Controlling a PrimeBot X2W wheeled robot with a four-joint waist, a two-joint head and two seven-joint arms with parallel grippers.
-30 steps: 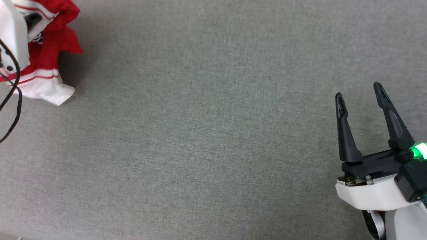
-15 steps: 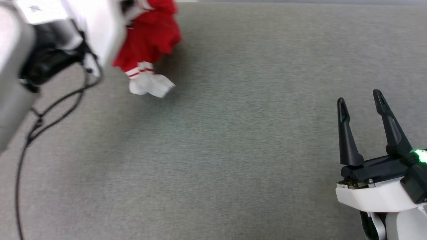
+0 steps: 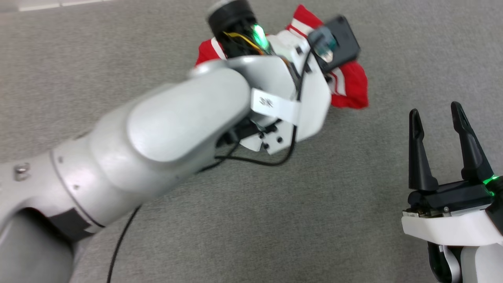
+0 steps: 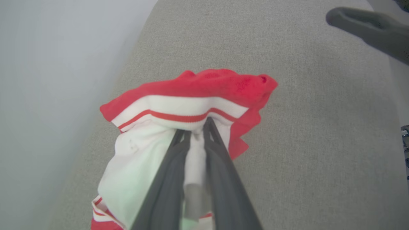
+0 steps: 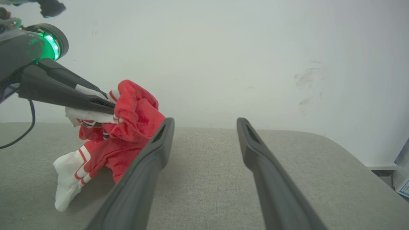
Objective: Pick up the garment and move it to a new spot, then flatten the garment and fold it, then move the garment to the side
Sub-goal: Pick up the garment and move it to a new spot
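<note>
The shirt [image 4: 223,84] is red past the left gripper's [image 4: 195,126] tips, with a white band and a thin red stripe right at them; the cloth between the fingers is white. Both grippers' fingers are dark grey (the right gripper's [image 3: 434,109] look nearly black). The table [image 4: 319,143] is a flecked grey weave.

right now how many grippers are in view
2. The left gripper, shut on the garment over the grey surface; the right gripper, open, lower right in the head view.

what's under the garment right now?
Grey fabric surface, shadowed. The garment hangs bunched from the left gripper, jaws shut on it. The patch beneath its lowest sleeve is bare.
</note>
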